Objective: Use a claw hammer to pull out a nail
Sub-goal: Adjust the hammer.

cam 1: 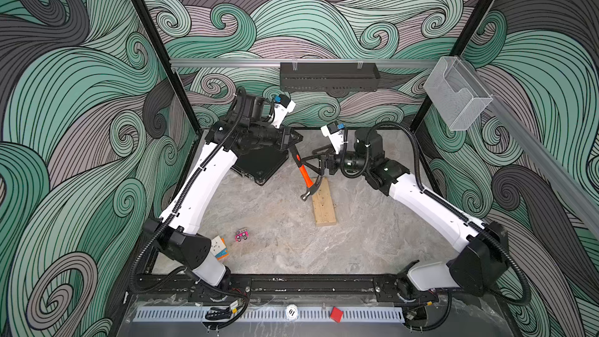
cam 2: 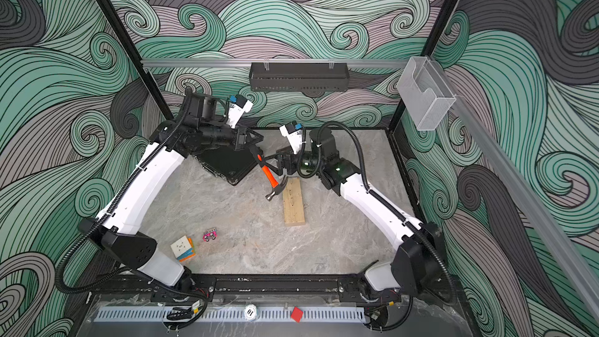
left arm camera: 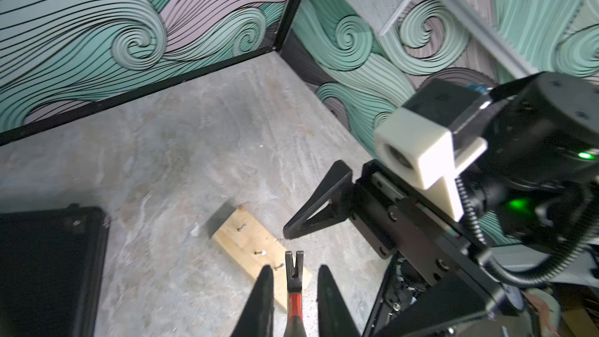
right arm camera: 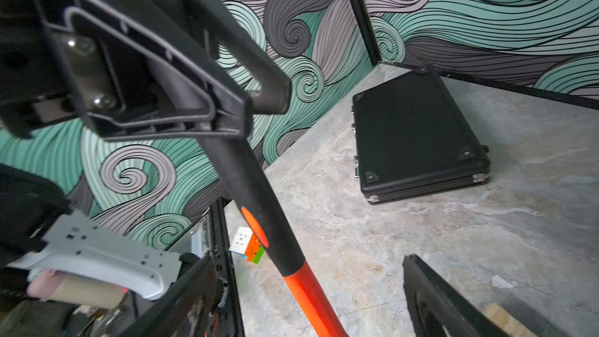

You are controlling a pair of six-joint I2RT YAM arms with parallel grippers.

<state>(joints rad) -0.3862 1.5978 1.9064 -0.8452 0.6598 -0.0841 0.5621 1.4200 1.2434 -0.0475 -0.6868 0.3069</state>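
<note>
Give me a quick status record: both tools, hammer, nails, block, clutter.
left tool: shut on the claw hammer, near the end of its black handle
right tool: open, near the hammer's handle
wooden block: flat on the table, hammer head over its far end
nails: three standing out of the block
claw: in the air above the block, slot not yet on a nail
clutter: black case, puzzle cube, pink toy, all apart from the block
</note>
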